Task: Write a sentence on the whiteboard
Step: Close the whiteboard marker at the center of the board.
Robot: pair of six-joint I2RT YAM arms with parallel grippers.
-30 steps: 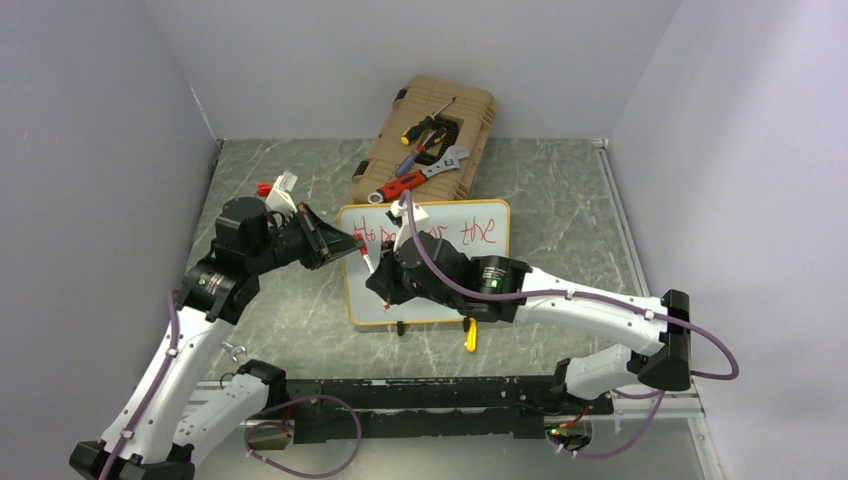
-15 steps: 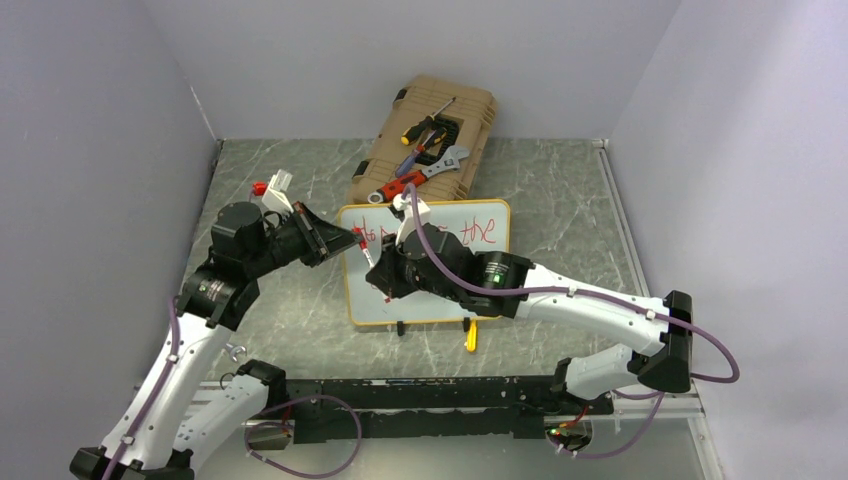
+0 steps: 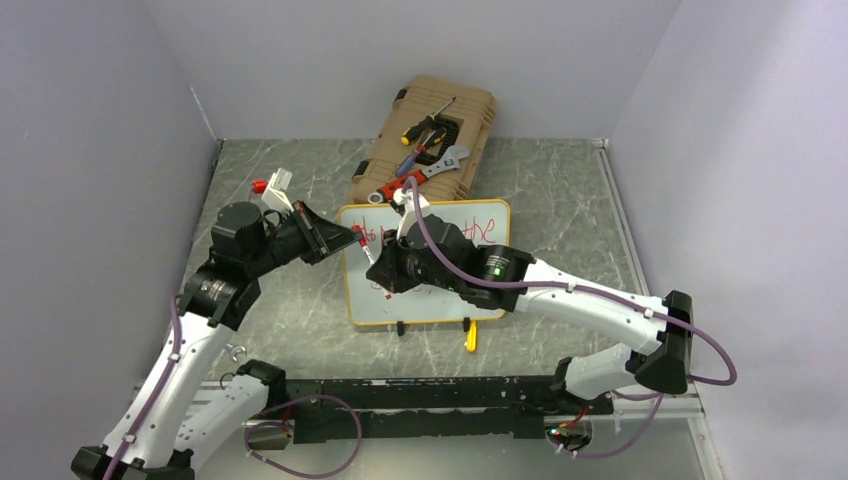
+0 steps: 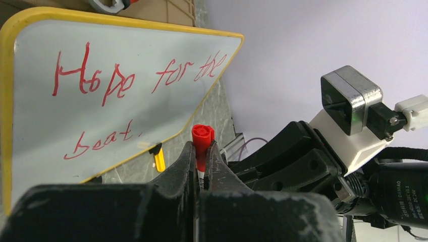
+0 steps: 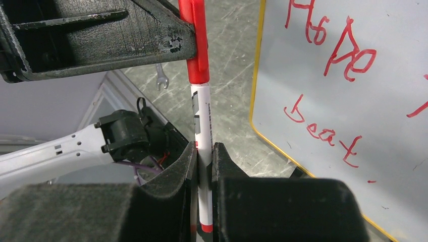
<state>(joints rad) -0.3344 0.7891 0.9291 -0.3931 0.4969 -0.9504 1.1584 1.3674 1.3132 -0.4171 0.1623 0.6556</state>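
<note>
The whiteboard point(image 3: 430, 305) stands propped up on the table with its yellow frame. The red sentence point(image 4: 101, 80) reads "Hope for the" over "beat."; it also shows in the right wrist view point(image 5: 348, 55). My right arm covers part of it from above. My left gripper point(image 3: 355, 238) is shut on the red cap point(image 4: 202, 136) of a marker. My right gripper point(image 3: 378, 272) is shut on the marker's white body point(image 5: 202, 111). The cap point(image 5: 197, 45) sits on the marker's end, and both grippers hold it above the board's left edge.
A tan tool case point(image 3: 425, 140) with screwdrivers and a wrench lies behind the board. A small red and white piece sits on top of my left gripper. A yellow piece point(image 3: 470, 335) lies at the board's front edge. A small wrench point(image 3: 235, 350) lies near the left base.
My right gripper has shifted slightly left and away, closer to the left gripper, still holding the marker. The left arm has barely moved.
</note>
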